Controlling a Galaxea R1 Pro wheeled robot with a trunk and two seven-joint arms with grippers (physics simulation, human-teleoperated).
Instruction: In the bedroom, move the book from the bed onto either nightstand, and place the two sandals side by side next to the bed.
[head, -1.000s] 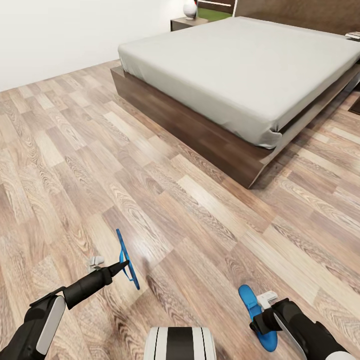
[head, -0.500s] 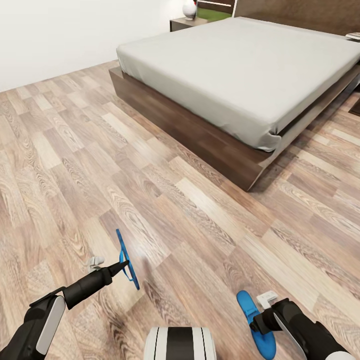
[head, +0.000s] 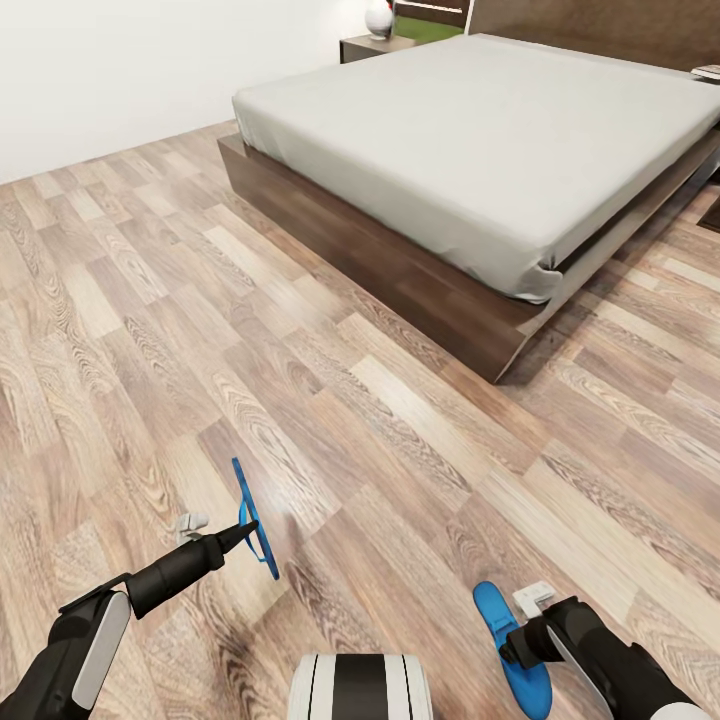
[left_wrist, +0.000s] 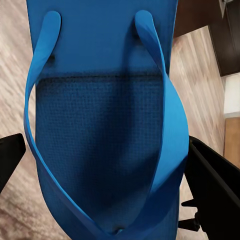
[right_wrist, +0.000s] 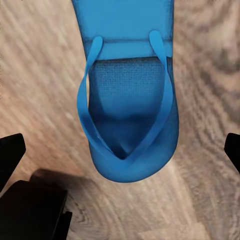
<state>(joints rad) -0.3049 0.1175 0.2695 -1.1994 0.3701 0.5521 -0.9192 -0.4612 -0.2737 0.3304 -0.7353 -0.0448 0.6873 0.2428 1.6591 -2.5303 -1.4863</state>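
Has stopped after a tiny slide of the whole picture and now sits still, well away from the bed (head: 480, 130) at upper right. Holds the first sandal (head: 255, 520) up on its edge at lower left, pinched in the left gripper (head: 245, 530). Carries the second sandal (head: 505, 620) by the right gripper (head: 525, 625) at lower right, with fingers that look wide, so cannot tell the grip; probably needs to roll closer before laying both down beside the bed.

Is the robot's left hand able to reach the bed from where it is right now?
Probably not yet. The left hand holds a blue sandal low over the wood floor, and the bed lies well ahead across bare planks.
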